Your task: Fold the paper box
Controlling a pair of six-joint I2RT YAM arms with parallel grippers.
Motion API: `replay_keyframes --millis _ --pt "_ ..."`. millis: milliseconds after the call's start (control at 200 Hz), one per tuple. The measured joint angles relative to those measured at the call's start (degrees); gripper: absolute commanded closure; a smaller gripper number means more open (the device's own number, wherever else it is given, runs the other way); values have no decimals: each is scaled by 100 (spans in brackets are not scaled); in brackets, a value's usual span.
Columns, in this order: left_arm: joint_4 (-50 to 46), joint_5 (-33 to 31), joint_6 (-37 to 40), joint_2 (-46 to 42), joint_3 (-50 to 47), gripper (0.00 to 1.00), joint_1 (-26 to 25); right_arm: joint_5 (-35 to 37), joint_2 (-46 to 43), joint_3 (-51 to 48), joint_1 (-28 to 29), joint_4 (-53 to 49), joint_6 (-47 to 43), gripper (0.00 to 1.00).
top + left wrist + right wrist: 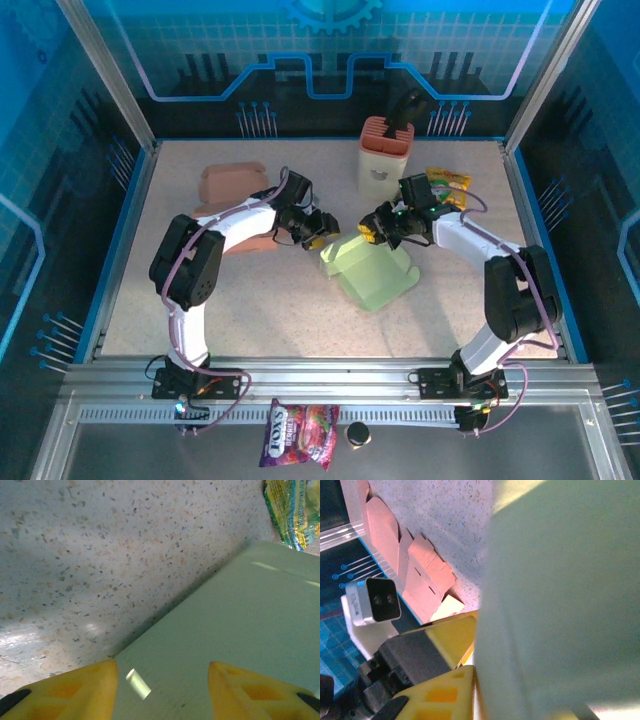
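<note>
Smooth pale-green paper box point(370, 272) — angular, on speckled tabletop point(260, 310).

The near half of the table point(250, 320) lies bare, so there is open room to reach the green paper box point(370, 270) from its near side and from the left. At the box's far edge the left gripper point(318, 232) and the right gripper point(372, 228) sit close together, leaving only a narrow gap between them. A flattened pink cardboard box point(232, 185) takes up the far-left floor, partly under the left arm. A pink-and-white holder point(385, 155) with a black handle point(408, 105) stands upright at the far middle, with a yellow-green snack packet point(448, 185) just right of it. Blue enclosure panels point(330, 60) close the left, right and far sides
</note>
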Motion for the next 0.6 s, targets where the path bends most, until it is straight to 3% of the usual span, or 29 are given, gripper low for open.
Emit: replay_keyframes --millis 170,600 --pt "144 20 -55 -2 -48 52 -22 105 -4 -28 55 481 -59 67" --pt "223 31 -197 -66 -199 52 -118 542 -398 -566 304 1274 175 65"
